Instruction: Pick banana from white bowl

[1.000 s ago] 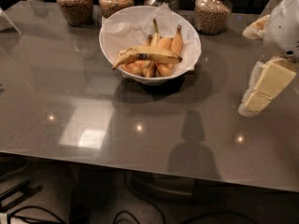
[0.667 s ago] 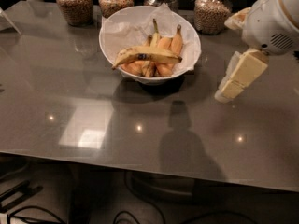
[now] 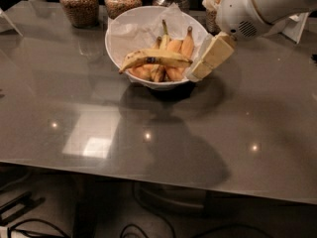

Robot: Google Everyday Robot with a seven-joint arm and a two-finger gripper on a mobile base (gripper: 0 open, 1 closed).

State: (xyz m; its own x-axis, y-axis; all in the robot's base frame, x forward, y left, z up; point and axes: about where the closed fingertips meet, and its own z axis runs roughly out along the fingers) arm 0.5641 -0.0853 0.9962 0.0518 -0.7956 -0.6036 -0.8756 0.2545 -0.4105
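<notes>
A large white bowl (image 3: 119,48) lined with crumpled white paper stands at the back middle of the grey table. Several bananas lie in it; one browned banana (image 3: 154,59) lies across the top of the others. My gripper (image 3: 208,60), with cream-coloured fingers, hangs from the white arm at the upper right and reaches down to the bowl's right rim, beside the bananas. It holds nothing that I can see.
Glass jars of grain (image 3: 79,3) stand in a row behind the bowl. White objects sit at the far right (image 3: 297,26) and far left edges. Cables lie on the floor below the grey table's (image 3: 74,108) front edge.
The arm has moved left and towards the bowl; the gripper went from the table's right side to the bowl's right rim.
</notes>
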